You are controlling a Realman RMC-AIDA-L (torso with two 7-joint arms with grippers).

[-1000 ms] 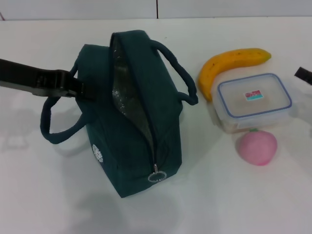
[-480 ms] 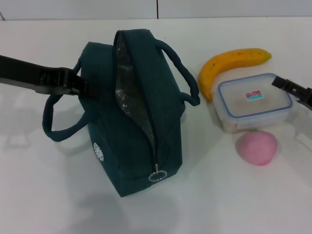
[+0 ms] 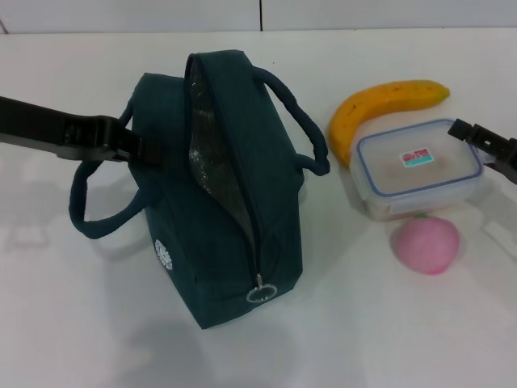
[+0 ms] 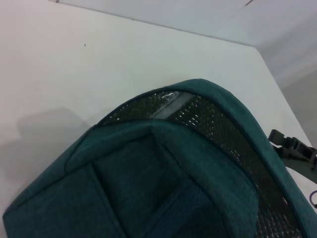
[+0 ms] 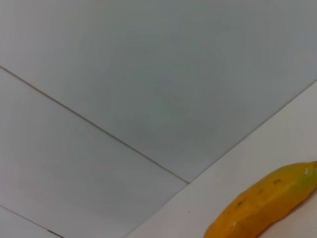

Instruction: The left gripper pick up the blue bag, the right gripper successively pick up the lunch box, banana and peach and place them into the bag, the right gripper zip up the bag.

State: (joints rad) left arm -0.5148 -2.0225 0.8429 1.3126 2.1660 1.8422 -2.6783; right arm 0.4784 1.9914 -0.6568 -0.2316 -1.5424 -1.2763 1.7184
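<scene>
My left gripper [image 3: 137, 147] is pressed against the left side of the blue bag [image 3: 230, 202], just where one strap handle meets the fabric; my fingers are buried at the cloth, and they are closed on it. The bag stands upright on the white table [image 3: 388, 323], its zipper undone along most of the top so the silver foil lining shows, the metal ring pull hanging at the near end. From my left wrist I see that same teal rim and foil close up [image 4: 198, 119]. My right gripper [image 3: 489, 145] reaches in from the right edge, its fingers spread apart at the far right corner of the lunch box [image 3: 420, 166]; whether they touch it I cannot tell. The banana [image 3: 384, 105] lies just behind the lunch box, and the peach [image 3: 426, 244] sits just in front of it, both outside the bag.
</scene>
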